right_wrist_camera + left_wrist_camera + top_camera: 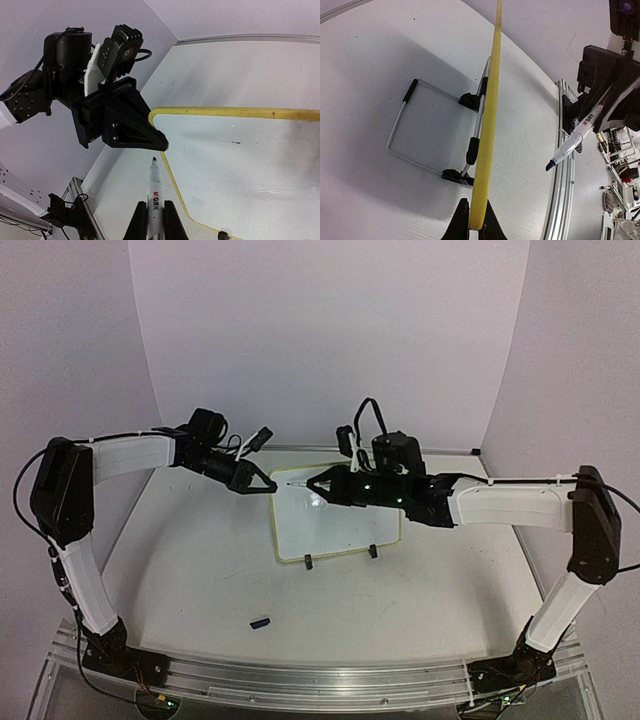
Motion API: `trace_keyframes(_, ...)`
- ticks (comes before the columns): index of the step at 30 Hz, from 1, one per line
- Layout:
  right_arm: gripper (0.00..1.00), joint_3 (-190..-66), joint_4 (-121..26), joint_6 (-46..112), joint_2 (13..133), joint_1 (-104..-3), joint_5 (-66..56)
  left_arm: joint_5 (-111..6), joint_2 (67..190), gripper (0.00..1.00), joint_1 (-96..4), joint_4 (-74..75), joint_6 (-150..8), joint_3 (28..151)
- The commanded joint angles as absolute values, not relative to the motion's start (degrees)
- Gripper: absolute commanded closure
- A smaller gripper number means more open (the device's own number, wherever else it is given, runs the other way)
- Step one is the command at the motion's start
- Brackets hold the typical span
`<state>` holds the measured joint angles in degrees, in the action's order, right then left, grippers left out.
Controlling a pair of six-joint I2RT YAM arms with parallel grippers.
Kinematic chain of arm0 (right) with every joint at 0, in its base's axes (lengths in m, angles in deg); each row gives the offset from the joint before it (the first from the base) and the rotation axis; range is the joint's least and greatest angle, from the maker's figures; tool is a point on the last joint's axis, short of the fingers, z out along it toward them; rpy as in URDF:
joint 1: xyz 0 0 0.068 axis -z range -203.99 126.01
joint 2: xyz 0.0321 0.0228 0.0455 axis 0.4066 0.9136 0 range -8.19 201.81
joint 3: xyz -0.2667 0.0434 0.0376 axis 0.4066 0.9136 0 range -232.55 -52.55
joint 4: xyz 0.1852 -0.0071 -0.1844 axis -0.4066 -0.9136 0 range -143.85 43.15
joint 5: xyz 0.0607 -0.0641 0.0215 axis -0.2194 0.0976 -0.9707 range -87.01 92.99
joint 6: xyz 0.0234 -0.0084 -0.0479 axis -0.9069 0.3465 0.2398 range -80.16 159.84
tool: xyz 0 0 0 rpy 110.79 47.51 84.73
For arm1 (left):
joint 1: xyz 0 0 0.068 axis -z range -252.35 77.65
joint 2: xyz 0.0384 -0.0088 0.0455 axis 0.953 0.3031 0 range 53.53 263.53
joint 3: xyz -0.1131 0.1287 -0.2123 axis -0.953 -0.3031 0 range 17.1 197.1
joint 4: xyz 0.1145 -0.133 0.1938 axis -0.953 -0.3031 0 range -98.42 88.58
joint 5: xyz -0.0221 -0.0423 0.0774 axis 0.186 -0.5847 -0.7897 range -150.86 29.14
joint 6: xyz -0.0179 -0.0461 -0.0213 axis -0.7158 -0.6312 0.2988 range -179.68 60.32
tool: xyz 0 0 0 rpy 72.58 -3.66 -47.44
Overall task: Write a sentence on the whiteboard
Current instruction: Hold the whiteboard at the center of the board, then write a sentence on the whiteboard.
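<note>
Whiteboard (335, 530) upright on wire stand (405, 130), mid-counter (190, 570); surface bears one short dark stroke. Left hand (268, 483) pinches yellow frame edge at top-left corner. Right hand (155, 222) clamps marker (155, 190), red print roughly "M&G", tip just off that corner. Open counter in front; small dark blue piece (260, 621) well apart.

The left arm (125, 455) and right arm (505, 505) rise from their bases, bend at the elbow and reach inward, forearms near level; the left gripper (266, 483) is pinched tight on a corner of the whiteboard (335, 535). The right gripper (312, 483) faces it, close by; its jaws clamp a marker (155, 190).
</note>
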<state>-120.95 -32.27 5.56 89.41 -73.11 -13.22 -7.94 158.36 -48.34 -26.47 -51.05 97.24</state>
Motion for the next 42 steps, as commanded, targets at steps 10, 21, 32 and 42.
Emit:
trace_keyframes(10,1.00,-124.1,-24.0,3.8,94.8,-73.2,-14.4,-10.3,154.5,1.00,-48.5,-28.8,-45.9,93.8)
trace_keyframes(21,1.00,-124.9,-22.0,2.7,96.6,-73.0,-15.6,-11.3,154.4,1.00,-48.5,-29.4,-44.2,93.5)
trace_keyframes(32,1.00,-125.7,-21.9,1.9,98.2,-72.6,-14.0,-11.1,154.4,1.00,-48.5,-29.6,-44.1,93.6)
trace_keyframes(42,1.00,-123.5,-22.2,1.0,98.0,-72.2,-11.6,-11.0,154.2,1.00,-48.5,-29.9,-44.0,93.8)
